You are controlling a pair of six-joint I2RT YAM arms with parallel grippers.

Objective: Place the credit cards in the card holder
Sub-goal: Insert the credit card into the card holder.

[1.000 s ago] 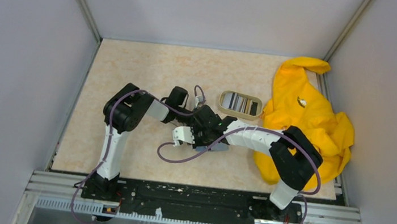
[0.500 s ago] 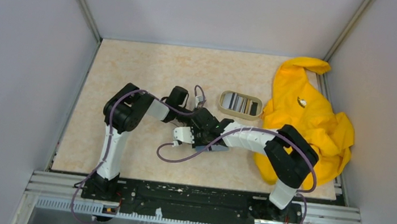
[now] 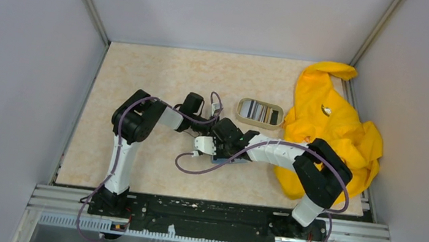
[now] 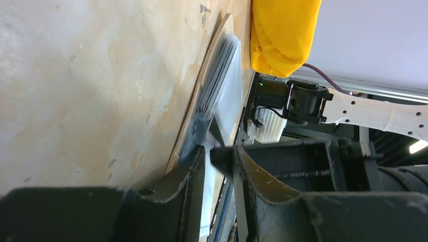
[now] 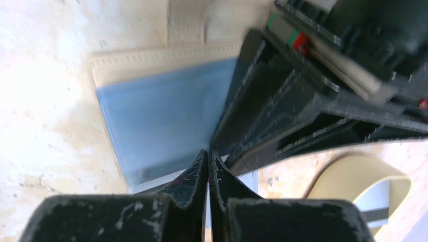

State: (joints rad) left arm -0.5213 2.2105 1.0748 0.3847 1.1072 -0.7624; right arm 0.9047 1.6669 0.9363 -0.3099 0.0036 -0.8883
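Note:
The card holder (image 5: 156, 116) lies open on the table, tan edge up and light blue pocket showing. In the top view only a bluish corner of the card holder (image 3: 240, 159) shows under the two wrists. My right gripper (image 5: 208, 154) is shut, its tips resting at the pocket's lower edge, where a pale card edge (image 5: 161, 180) shows. My left gripper (image 4: 222, 156) is open by a narrow gap, and the holder's pale blue flap (image 4: 222, 101) runs into it. More credit cards (image 3: 258, 111) lie in the oval dish.
The oval beige dish (image 3: 243, 117) sits just behind the grippers, and its rim (image 5: 348, 171) shows in the right wrist view. A big yellow cloth (image 3: 334, 129) covers the right side of the table. Grey walls close in three sides. Purple cables loop near both wrists.
The right wrist has shifted a little to the right over the holder. The left arm has hardly moved.

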